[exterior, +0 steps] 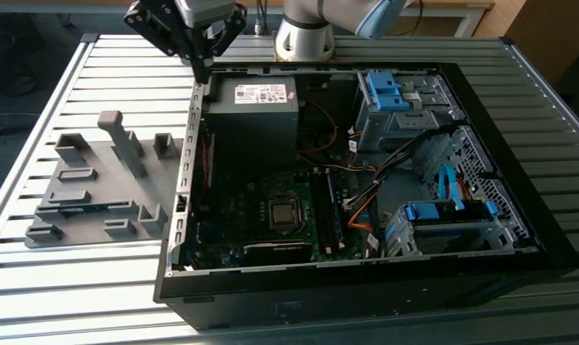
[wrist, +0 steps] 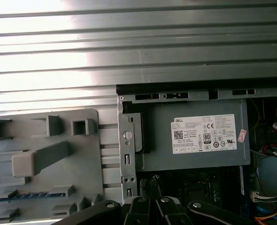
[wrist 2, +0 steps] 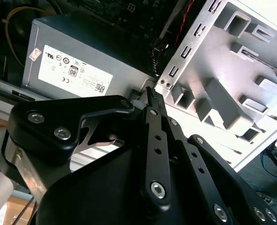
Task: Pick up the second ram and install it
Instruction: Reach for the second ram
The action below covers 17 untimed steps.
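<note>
- Exterior view: gripper [exterior: 202, 68] sits upper left of frame. It hangs over the far left corner of the open computer case [exterior: 347, 291], just beside the power supply [exterior: 258, 97].
- Second wrist view: fingertips [wrist 2: 150, 96] pressed together, jaws closed with nothing between them.
- Second ram [exterior: 86, 209] sits in a slot of the grey holder plate [exterior: 108, 162], lower left of frame on the slatted table [exterior: 126, 65]. It is well apart from the gripper.

Ram stick [exterior: 83, 209]: long, thin, dark, blue flecks along edge. Lies on edge in slot of grey holder [exterior: 105, 159], beside computer case [exterior: 270, 302], at exterior view's left.
</note>
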Each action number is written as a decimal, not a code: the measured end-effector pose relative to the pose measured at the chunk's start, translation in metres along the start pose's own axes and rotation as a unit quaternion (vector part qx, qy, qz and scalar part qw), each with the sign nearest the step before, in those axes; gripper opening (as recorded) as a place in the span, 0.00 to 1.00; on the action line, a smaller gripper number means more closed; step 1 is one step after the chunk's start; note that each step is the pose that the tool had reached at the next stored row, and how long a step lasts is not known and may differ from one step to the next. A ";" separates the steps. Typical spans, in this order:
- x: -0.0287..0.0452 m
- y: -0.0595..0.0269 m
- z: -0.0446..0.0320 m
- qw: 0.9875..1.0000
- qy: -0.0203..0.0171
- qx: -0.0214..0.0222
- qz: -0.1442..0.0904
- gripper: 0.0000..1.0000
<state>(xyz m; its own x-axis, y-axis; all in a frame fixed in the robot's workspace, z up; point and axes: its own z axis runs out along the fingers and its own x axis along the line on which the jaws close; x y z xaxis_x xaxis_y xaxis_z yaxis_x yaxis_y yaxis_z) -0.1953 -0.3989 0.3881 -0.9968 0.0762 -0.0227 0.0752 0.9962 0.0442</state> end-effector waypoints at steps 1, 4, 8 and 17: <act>0.0004 0.0000 0.0001 1.000 0.000 0.000 0.000 0.11; 0.0012 -0.0001 0.0002 1.000 0.000 0.000 0.000 0.11; 0.0023 -0.0002 0.0003 1.000 0.000 0.000 0.000 0.11; 0.0050 -0.0004 0.0006 1.000 0.000 0.000 0.000 0.11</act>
<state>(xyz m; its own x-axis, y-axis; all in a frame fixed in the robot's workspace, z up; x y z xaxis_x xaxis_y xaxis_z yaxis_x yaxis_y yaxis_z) -0.2003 -0.3989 0.3874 -0.9968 0.0762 -0.0225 0.0751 0.9962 0.0442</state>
